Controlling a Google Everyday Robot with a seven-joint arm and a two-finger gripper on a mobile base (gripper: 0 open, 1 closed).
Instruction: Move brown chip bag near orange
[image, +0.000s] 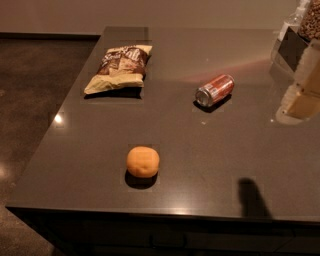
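The brown chip bag (119, 69) lies flat at the far left of the dark table (210, 150), dark printed part away from me and pale tan part toward me. The orange (143, 161) sits nearer the front edge, well apart from the bag and a little to its right. A pale shape at the right edge looks like my gripper (303, 97), held above the table's right side, far from both the bag and the orange. It holds nothing that I can see.
A red soda can (215, 90) lies on its side right of centre. A bottle and a jar (300, 22) stand at the far right corner. The table's left and front edges drop to a dark floor. A dark shadow (252, 197) falls near the front edge.
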